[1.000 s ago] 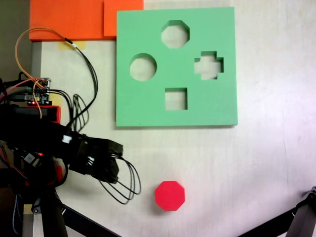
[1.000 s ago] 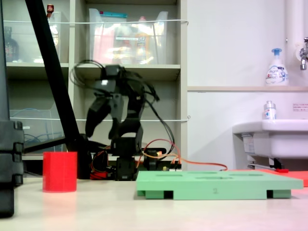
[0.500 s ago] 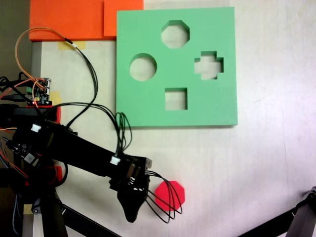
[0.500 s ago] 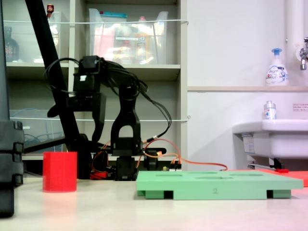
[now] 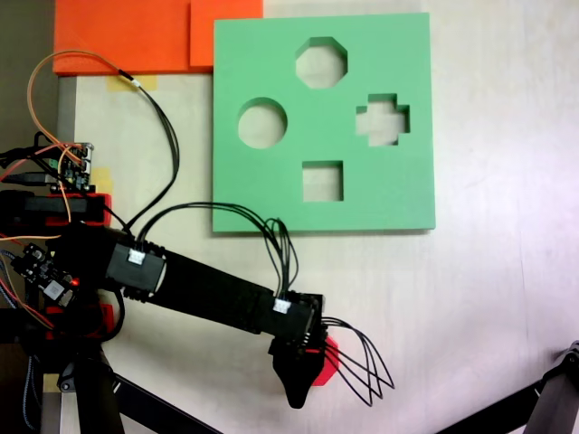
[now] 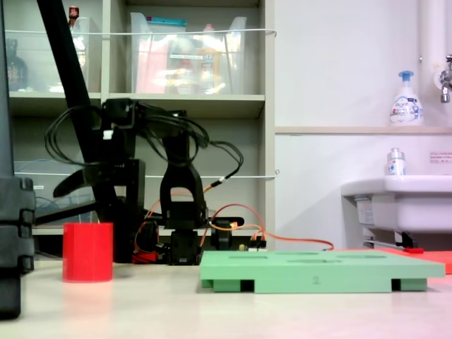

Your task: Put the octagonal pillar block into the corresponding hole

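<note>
**Inspector:** One red octagonal pillar block (image 6: 87,251) stood upright on the table (image 5: 507,298), well apart from the green foam board (image 5: 407,194), at about 6 o'clock from it in a fixed view from above. There the arm's wrist covered most of the block; a red sliver showed beside it.

**Reviewer:** And the gripper?

**Inspector:** The gripper (image 6: 88,199) hung above the block, with a gap between them in a fixed view from the side. One finger angled out towards 8 o'clock; the other ran straight down, so the fingers appeared spread and held nothing.

**Reviewer:** What does the step require?

**Inspector:** In my judgement, a straight descent with the fingers straddling two opposite flat faces, closing gently since foam yields. The octagonal hole (image 5: 321,62) lay at the board's 12 o'clock, empty, above the round cutout (image 5: 262,123) and cross cutout (image 5: 382,119). The block's facets would need aligning with that cutout.
</note>
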Controlling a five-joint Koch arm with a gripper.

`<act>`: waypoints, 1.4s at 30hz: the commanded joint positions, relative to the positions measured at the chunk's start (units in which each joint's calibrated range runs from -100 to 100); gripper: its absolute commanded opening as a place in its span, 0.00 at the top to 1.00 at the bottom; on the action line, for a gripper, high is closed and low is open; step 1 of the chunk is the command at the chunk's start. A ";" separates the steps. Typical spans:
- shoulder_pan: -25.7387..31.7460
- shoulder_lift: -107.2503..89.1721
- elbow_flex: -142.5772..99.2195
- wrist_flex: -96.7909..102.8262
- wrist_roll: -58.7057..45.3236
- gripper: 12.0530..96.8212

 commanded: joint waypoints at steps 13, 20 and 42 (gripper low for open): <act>0.05 11.08 3.27 3.00 -1.22 0.02; -0.34 13.04 3.27 4.06 -1.86 0.20; -0.83 10.94 1.27 -4.70 -0.20 0.65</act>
